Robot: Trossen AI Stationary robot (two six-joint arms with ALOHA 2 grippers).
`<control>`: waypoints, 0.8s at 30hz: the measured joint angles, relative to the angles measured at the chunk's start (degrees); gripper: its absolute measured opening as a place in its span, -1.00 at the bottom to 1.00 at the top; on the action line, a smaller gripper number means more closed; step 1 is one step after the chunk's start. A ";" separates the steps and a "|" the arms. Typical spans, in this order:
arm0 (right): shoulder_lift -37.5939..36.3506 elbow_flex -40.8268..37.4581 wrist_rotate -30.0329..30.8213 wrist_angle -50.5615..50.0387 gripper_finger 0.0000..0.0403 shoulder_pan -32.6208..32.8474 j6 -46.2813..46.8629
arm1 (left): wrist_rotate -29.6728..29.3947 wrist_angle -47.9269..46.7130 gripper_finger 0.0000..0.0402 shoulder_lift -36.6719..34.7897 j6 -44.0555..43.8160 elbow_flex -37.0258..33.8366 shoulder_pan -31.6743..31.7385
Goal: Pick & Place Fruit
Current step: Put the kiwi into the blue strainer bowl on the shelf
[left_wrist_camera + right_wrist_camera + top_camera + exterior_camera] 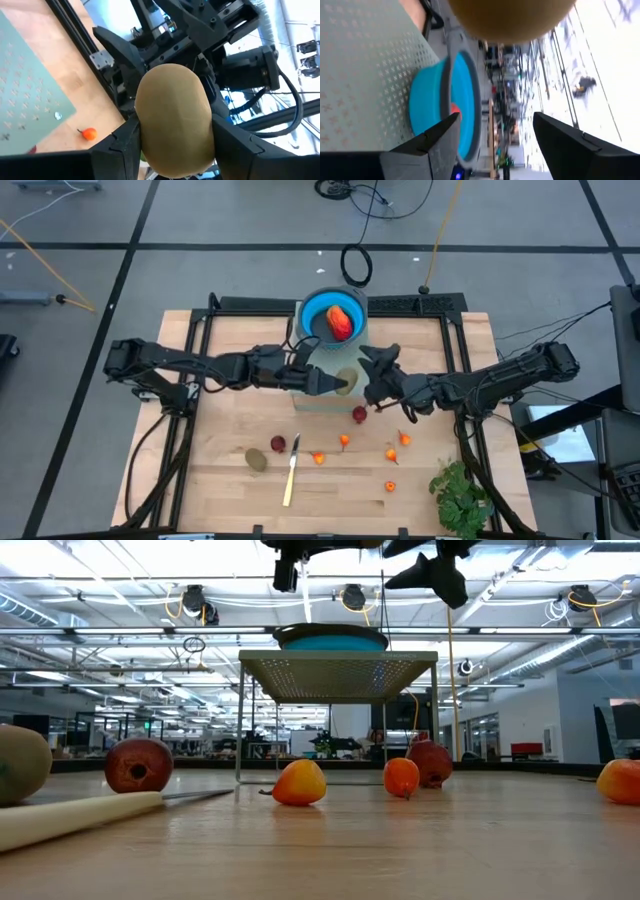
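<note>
Left gripper (335, 383) clamped the kiwi (347, 378) over the perforated stand (318, 398); right gripper (372, 376) sat beside it, fingers apart, apparently not gripping.

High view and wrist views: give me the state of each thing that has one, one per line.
Left gripper: shut on kiwi, above the stand.
Right gripper: open, empty, facing the held kiwi.
Bowl: on the stand, holding the oblong fruit.
Second kiwi: lying on the table.
Knife: lying flat on the table.
</note>
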 joint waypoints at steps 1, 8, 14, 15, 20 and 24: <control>-0.15 0.00 1.01 -0.58 0.20 0.00 0.84 | -0.03 0.03 -0.06 -0.03 0.22 0.00 0.21; -1.89 0.00 0.76 -9.05 0.00 0.00 10.23 | 0.13 -0.05 -0.06 -0.03 2.86 0.00 1.92; -4.33 0.00 0.44 -17.54 -0.38 0.00 19.26 | 0.18 1.21 -0.05 -0.03 5.73 0.00 3.58; -4.95 0.00 -0.46 -18.85 -0.44 0.00 20.64 | 0.23 1.86 -0.05 -0.03 6.35 -0.02 3.92; -8.76 0.00 -8.25 -24.99 -0.77 0.00 29.79 | 0.18 3.60 -0.05 -0.06 8.88 0.00 5.56; -12.33 0.00 -13.06 -29.99 -0.97 0.00 35.49 | 0.12 4.02 -0.05 -0.06 9.77 -0.01 7.08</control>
